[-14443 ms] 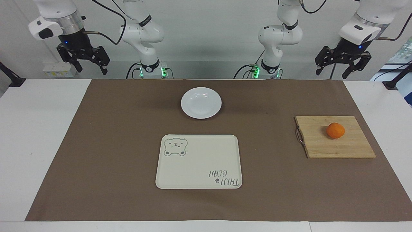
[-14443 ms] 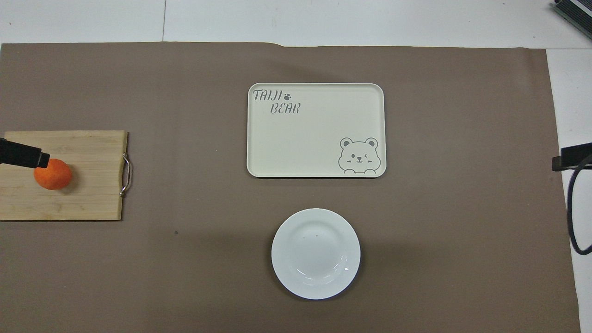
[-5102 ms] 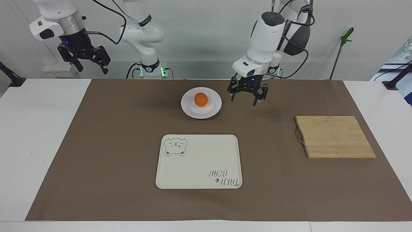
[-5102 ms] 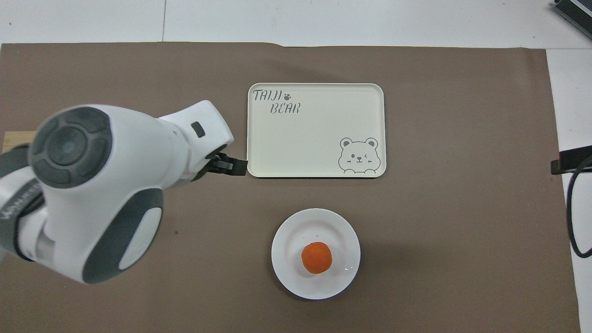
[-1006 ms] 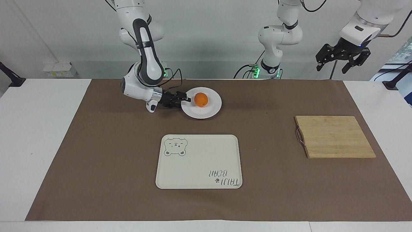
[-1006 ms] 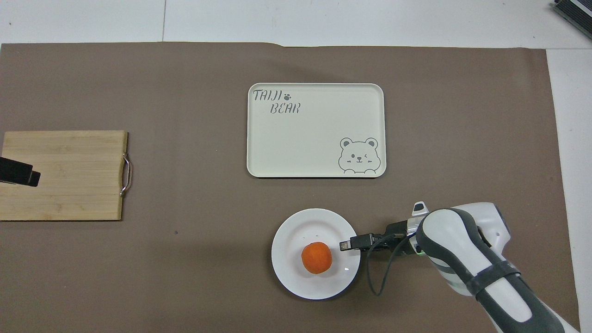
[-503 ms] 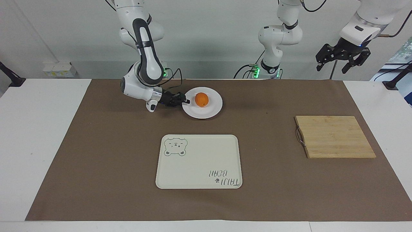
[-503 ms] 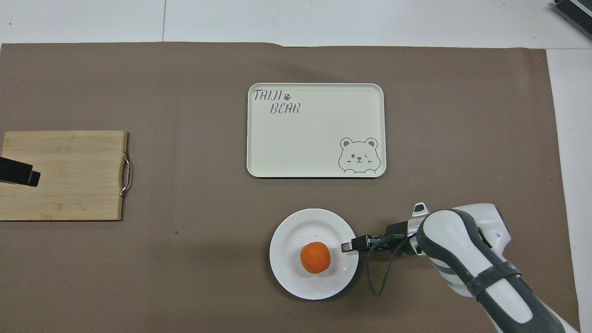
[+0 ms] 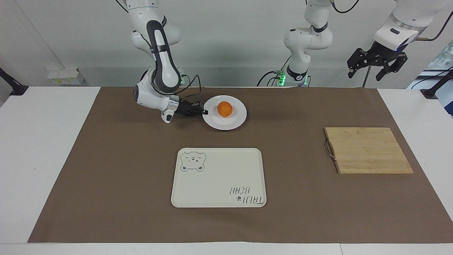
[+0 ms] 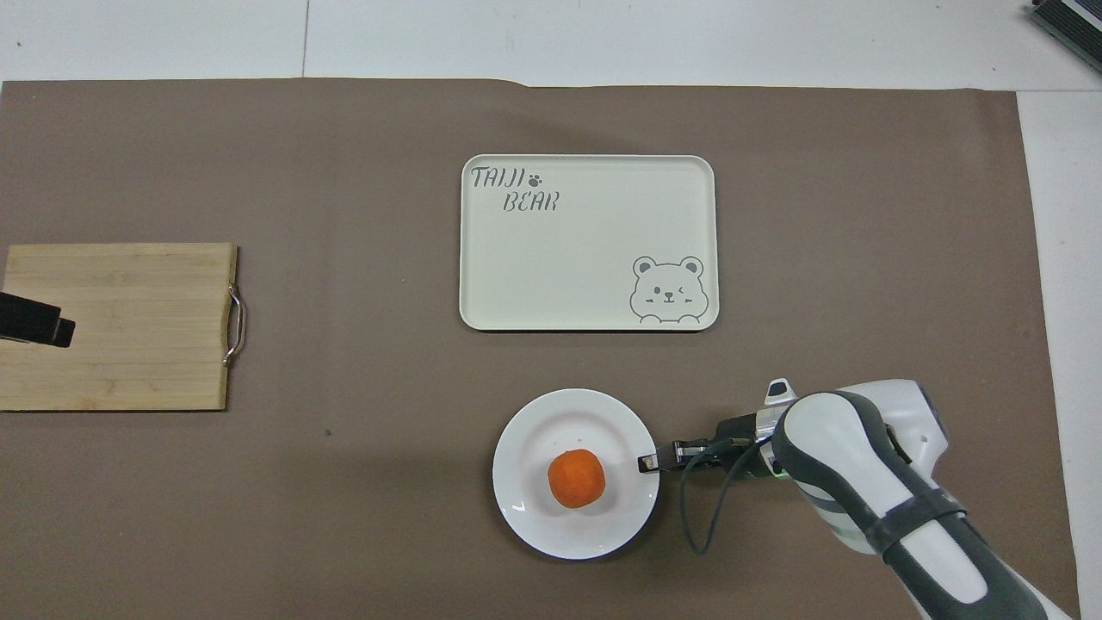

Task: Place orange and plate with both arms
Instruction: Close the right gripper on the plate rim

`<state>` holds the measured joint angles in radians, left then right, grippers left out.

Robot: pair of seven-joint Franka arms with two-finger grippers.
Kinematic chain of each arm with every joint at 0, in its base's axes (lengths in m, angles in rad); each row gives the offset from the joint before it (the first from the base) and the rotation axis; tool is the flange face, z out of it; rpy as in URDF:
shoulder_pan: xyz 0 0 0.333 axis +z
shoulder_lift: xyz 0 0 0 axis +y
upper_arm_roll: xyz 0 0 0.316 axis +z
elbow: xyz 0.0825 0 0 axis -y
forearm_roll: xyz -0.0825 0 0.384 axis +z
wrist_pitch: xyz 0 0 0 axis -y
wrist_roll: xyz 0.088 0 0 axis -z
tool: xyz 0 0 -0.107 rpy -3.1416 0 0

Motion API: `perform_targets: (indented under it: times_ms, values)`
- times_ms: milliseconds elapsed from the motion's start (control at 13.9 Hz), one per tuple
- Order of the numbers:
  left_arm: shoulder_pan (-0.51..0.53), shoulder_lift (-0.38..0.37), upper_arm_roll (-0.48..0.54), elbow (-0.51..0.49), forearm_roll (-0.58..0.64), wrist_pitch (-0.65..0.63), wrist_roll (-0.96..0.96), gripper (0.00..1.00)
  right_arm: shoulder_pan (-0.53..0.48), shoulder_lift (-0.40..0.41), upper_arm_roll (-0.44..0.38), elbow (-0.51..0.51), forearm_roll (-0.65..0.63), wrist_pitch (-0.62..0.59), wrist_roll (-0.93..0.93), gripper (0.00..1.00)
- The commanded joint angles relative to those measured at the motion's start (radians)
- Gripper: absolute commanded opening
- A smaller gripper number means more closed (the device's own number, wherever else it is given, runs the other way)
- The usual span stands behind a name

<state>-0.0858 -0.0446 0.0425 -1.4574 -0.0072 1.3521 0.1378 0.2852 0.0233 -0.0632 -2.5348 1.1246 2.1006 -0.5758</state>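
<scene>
The orange [image 9: 224, 109] [image 10: 576, 479] sits in the middle of the white plate [image 9: 233, 124] [image 10: 534, 525], which lies on the brown mat near the robots. My right gripper [image 9: 204, 112] [image 10: 647, 463] lies low and slanted downward, its fingertips closing on the plate's rim at the side toward the right arm's end of the table. My left gripper [image 9: 366, 72] hangs open and empty, high over the left arm's end of the table, where that arm waits. Only its black tip [image 10: 39, 320] shows in the overhead view, over the cutting board.
A cream bear tray [image 9: 219, 177] [image 10: 585, 250] lies on the mat, farther from the robots than the plate. A bamboo cutting board [image 9: 368, 150] [image 10: 120, 327] with a metal handle lies toward the left arm's end. A cable loops beside the right wrist.
The right gripper's fingers are closing on the plate's rim. The plate with the orange has slid a little toward the left arm's end. The left arm has not moved.
</scene>
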Motion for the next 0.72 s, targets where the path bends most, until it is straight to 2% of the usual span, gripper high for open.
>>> perform_targets:
  times_ms: [0, 72, 431, 647]
  values:
    - [0.006, -0.02, -0.004, -0.017, 0.013, 0.01, -0.009, 1.0, 0.012, -0.022, 0.0, -0.012, 0.038, 0.016, 0.011, 0.04]
    - [0.006, -0.02, -0.004, -0.017, 0.013, 0.01, -0.009, 1.0, 0.012, -0.02, 0.0, -0.01, 0.038, 0.016, 0.013, 0.0]
    - [0.006, -0.02, -0.004, -0.017, 0.013, 0.01, -0.009, 1.0, 0.031, 0.007, 0.0, 0.037, 0.038, 0.024, -0.001, 0.0]
    - [0.006, -0.02, -0.004, -0.017, 0.013, 0.01, -0.009, 1.0, 0.029, 0.017, 0.0, 0.057, 0.04, 0.025, -0.108, 0.0]
